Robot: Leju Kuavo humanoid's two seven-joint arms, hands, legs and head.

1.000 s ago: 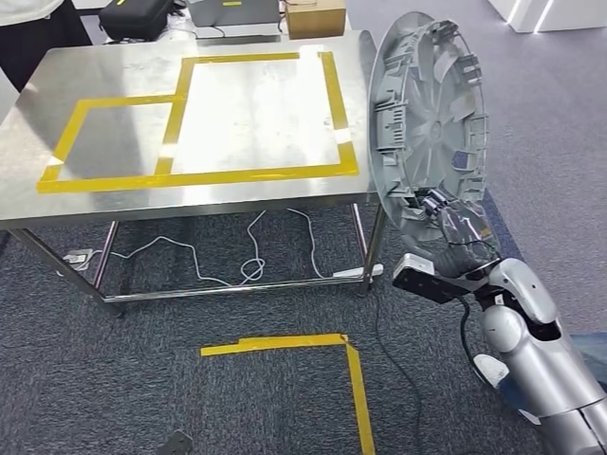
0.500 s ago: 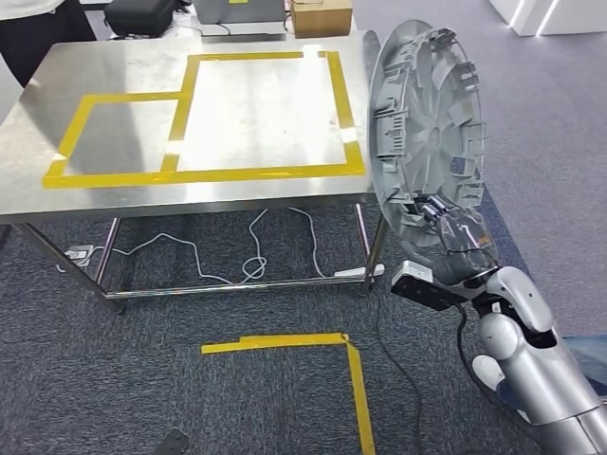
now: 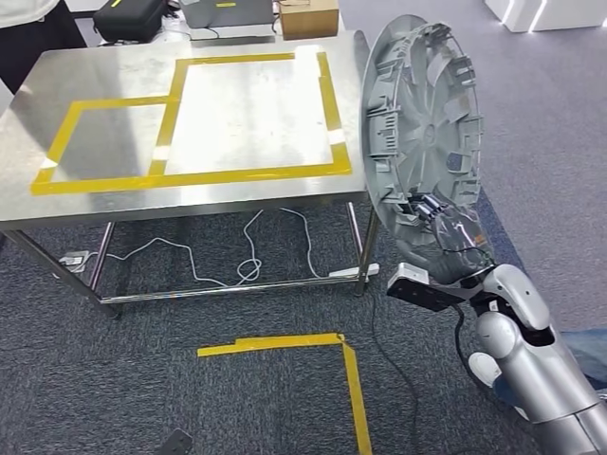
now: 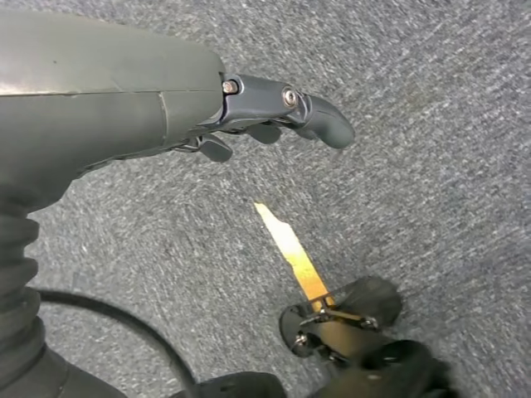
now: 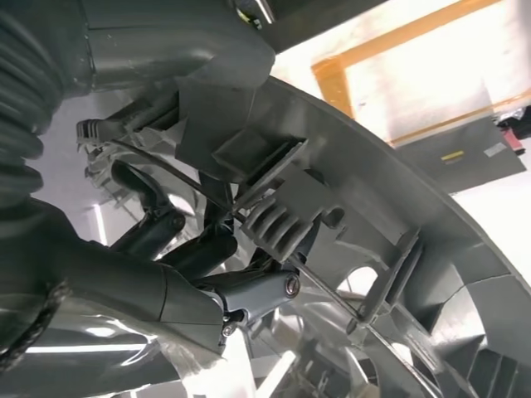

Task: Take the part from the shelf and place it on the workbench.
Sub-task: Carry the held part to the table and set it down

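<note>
The part is a round grey plastic wheel cover (image 3: 422,123) with ribs and clips on its inner face, held upright on edge. My right hand (image 3: 448,232) grips its lower rim, just off the right end of the steel workbench (image 3: 129,142). Close up, the fingers (image 5: 182,249) hook through the ribbed inside of the wheel cover (image 5: 388,249). My left hand (image 4: 269,120) hangs over the carpet with its fingers apart and nothing in them.
Yellow tape (image 3: 193,175) marks two rectangles on the workbench top. Cables (image 3: 243,265) lie on the grey carpet under it, and a yellow tape corner (image 3: 343,346) marks the floor in front. A person in dark clothes (image 3: 32,33), a black case (image 3: 133,17) and a cardboard box (image 3: 309,17) are behind the bench.
The whole picture has shifted slightly, so the camera moved. The wheel cover stays in my right hand, in about the same place off the bench's right end.
</note>
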